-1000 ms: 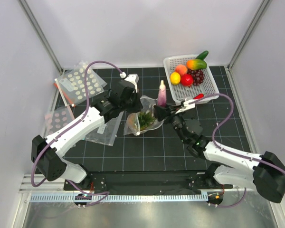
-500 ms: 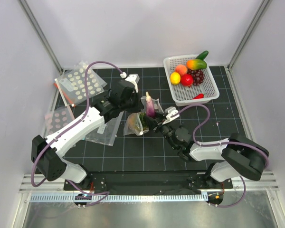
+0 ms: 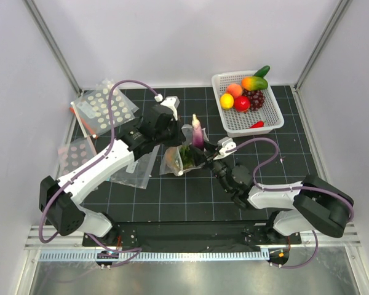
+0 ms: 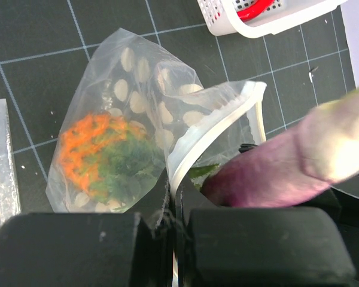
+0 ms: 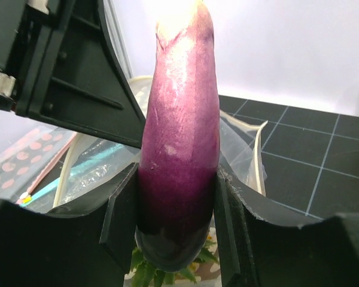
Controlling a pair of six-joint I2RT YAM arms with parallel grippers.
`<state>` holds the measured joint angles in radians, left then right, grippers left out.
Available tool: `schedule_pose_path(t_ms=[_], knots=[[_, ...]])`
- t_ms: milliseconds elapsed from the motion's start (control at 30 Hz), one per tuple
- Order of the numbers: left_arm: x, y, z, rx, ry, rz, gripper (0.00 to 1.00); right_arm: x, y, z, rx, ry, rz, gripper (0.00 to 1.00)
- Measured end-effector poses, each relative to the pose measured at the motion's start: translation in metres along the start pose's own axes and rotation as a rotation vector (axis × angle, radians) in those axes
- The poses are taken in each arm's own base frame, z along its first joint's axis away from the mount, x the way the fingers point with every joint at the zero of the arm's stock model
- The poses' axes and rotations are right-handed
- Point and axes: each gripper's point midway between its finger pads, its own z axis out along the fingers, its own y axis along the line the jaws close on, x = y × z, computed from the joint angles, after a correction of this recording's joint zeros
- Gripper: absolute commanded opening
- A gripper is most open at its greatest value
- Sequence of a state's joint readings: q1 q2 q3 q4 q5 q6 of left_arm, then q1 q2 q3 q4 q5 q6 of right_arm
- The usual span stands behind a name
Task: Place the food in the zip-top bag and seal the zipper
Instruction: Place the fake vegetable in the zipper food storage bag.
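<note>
The white-dotted zip-top bag (image 4: 137, 119) lies mid-table with the pineapple (image 4: 102, 155) already inside, and my left gripper (image 4: 173, 212) has its jaws pressed together on the bag's mouth rim, holding it open. My right gripper (image 5: 176, 203) clamps the purple eggplant (image 5: 179, 155) upright at that mouth, not yet in. The round red fruit (image 3: 242, 103) and chili (image 3: 256, 125) wait in the far-right basket (image 3: 216, 91), and the zipper (image 4: 212, 125) is unsealed.

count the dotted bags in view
3. The far-left dotted bag lies by the back corner; the left-edge dotted bag nearer the arms; the centre dotted bag, pineapple inside, is pinched by the left gripper. Others may be hidden beneath.
</note>
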<state>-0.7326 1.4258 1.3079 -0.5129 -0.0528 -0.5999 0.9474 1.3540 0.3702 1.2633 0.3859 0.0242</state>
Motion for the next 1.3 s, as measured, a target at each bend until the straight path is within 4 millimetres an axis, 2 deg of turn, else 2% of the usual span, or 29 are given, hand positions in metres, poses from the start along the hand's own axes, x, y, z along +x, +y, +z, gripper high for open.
schedule_pose_path(t_ms=[100, 267, 367, 467, 500, 600, 800, 967, 1033, 1067, 1133, 1300], knots=[[-0.001, 0.001, -0.003, -0.004, -0.009, -0.001, 0.01, -0.009, 0.006, 0.001, -0.023, -0.021, 0.010, 0.12], [-0.004, 0.003, -0.005, -0.007, -0.019, -0.005, 0.01, -0.024, 0.029, 0.001, -0.087, -0.055, 0.036, 0.22], [-0.005, 0.007, -0.005, -0.015, -0.021, -0.008, 0.01, -0.028, 0.035, 0.000, -0.109, -0.052, 0.036, 0.24], [-0.004, 0.008, -0.005, -0.019, -0.021, -0.009, 0.01, -0.032, 0.038, 0.002, -0.116, -0.047, 0.035, 0.25], [-0.005, 0.008, -0.005, -0.020, -0.021, -0.010, 0.01, -0.033, 0.038, 0.003, -0.118, -0.045, 0.034, 0.21], [-0.005, 0.010, -0.005, -0.023, -0.023, -0.013, 0.01, -0.030, 0.040, 0.003, -0.128, -0.031, 0.038, 0.16], [-0.006, 0.012, -0.004, -0.027, -0.024, -0.018, 0.01, -0.019, 0.048, 0.001, -0.154, 0.006, 0.078, 0.17], [-0.006, 0.013, -0.005, -0.026, -0.028, -0.019, 0.01, -0.001, 0.057, 0.003, -0.179, 0.023, 0.109, 0.18], [-0.007, 0.016, -0.004, -0.033, -0.028, -0.023, 0.01, 0.004, 0.060, 0.004, -0.182, 0.027, 0.118, 0.24], [-0.007, 0.017, -0.004, -0.036, -0.027, -0.025, 0.01, 0.005, 0.061, 0.004, -0.183, 0.028, 0.123, 0.38], [-0.006, 0.019, -0.004, -0.040, -0.026, -0.027, 0.01, 0.006, 0.063, 0.003, -0.184, 0.028, 0.128, 0.48], [-0.007, 0.019, -0.006, -0.039, -0.028, -0.027, 0.01, 0.005, 0.064, 0.003, -0.183, 0.025, 0.135, 0.58]])
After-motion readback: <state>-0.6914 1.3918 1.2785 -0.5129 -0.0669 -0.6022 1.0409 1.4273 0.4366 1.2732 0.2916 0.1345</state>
